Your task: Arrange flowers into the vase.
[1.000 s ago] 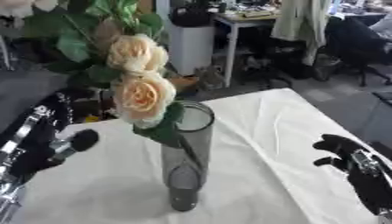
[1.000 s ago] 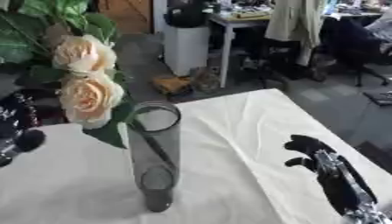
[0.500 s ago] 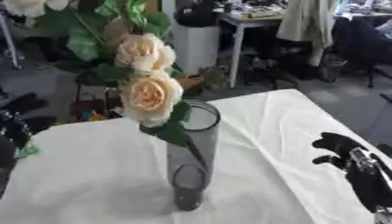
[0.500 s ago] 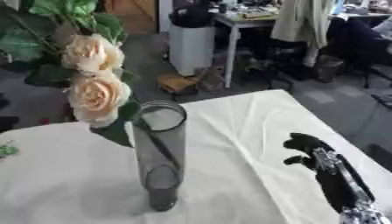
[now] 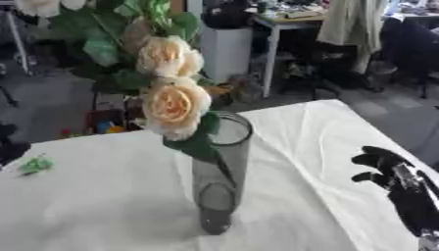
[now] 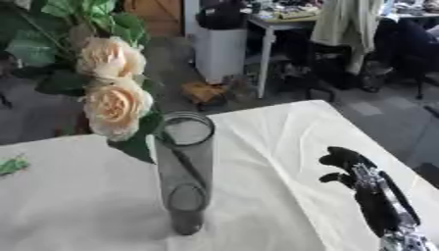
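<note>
Fingers of the left hand [image 5: 10, 147] cannot be read: only a dark edge of that hand shows at the left border of the left eye view, just above a small green leaf piece [image 5: 35, 164] lying on the cloth. Fingers of the right hand [image 6: 364, 188] are loosely curled and apart, holding nothing; this hand rests above the cloth at the lower right, well apart from the vase. A white tablecloth [image 5: 103, 206], lightly creased, covers the table from the left border to its far right corner. The vase [image 5: 220, 171], a tall cylinder of smoky grey glass, stands upright near the centre of the cloth. Two cream roses [image 5: 174, 104] rise from its mouth on the left side, one above the other, with green leaves [image 5: 195, 142] hanging over the rim and a stem running down inside the glass. More green foliage [image 6: 60, 19] fills the upper left. Beyond the table lies an office: a grey floor, a white bin [image 5: 225, 49], a white desk [image 5: 291, 19] and a pale garment [image 5: 347, 22] hanging at the upper right. Compared with one second ago, the left hand has withdrawn from beside the vase to the left border, the leaf piece now shows on the cloth, and the right hand keeps its place.
</note>
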`<state>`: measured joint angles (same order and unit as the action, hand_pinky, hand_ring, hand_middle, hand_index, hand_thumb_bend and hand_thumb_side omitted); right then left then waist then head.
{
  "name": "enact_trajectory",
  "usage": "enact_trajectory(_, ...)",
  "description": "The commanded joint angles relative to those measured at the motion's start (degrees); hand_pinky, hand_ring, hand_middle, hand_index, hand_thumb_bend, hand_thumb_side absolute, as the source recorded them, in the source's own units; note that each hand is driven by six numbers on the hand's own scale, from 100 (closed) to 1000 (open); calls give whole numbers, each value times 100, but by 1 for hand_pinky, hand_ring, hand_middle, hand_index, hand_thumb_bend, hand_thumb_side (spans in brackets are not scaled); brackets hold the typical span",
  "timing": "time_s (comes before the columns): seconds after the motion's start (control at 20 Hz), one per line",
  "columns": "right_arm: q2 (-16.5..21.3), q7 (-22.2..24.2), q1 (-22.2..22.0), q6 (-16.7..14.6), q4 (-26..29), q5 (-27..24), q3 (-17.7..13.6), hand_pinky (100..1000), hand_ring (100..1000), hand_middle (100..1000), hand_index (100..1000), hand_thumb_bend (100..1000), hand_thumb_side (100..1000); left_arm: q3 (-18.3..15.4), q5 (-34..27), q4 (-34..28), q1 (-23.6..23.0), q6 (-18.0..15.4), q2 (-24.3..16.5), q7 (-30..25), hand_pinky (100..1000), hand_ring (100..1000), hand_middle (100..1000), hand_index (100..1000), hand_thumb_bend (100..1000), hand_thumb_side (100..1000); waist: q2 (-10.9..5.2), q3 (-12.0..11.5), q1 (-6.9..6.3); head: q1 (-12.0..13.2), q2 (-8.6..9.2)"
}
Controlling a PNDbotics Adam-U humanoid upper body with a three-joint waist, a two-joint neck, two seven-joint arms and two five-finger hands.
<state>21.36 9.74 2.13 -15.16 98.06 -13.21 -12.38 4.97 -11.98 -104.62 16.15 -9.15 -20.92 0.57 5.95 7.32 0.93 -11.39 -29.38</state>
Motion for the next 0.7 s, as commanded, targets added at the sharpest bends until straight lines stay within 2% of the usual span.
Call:
enact_trajectory(0.05,69,-35,75,2,63,-32,-58,612,796,673,821,100,874,-68,-216,27,5,-155,10,88,956,797,848,945,1000,1000,-48,-13,0,-7,-34)
enact_trajectory(0.15,63,-49,73,10,60,-33,-68,612,795,673,821,100,874,-42,-356,63,-24,-238,37,90,993,812,861,955,1000,1000,-51,-4,-8,-4,-28)
enact_trajectory(0.35,45,-52,68,25,53,-31,-68,612,796,673,821,100,875,53,-916,113,-22,-485,90,21,1000,845,884,974,984,1000,-62,13,-21,-7,-49)
enact_trajectory(0.4,44,-51,69,28,52,-31,-69,612,795,672,822,100,875,68,-1088,124,-18,-560,102,-3,1000,865,900,983,867,1000,-62,10,-23,-11,-37)
enact_trajectory(0.5,47,-52,72,31,53,-32,-69,612,796,672,822,100,875,106,-1501,170,-17,-710,132,-26,1000,888,920,993,727,1000,-64,11,-30,-12,-35)
enact_trajectory(0.55,47,-53,72,33,53,-33,-70,612,796,672,822,100,875,124,-1703,203,-17,-764,140,-55,1000,890,922,994,716,1000,-65,15,-34,-15,-35)
enact_trajectory(0.6,48,-54,71,35,52,-33,-72,612,796,672,822,100,875,146,-1864,232,-14,-793,144,-102,1000,904,936,1000,661,1000,-65,19,-38,-17,-35)
enact_trajectory(0.7,44,-57,69,39,49,-34,-74,612,796,672,822,100,876,188,-2126,268,-4,-819,144,-298,1000,917,952,1000,717,1000,-68,19,-40,-15,-47)
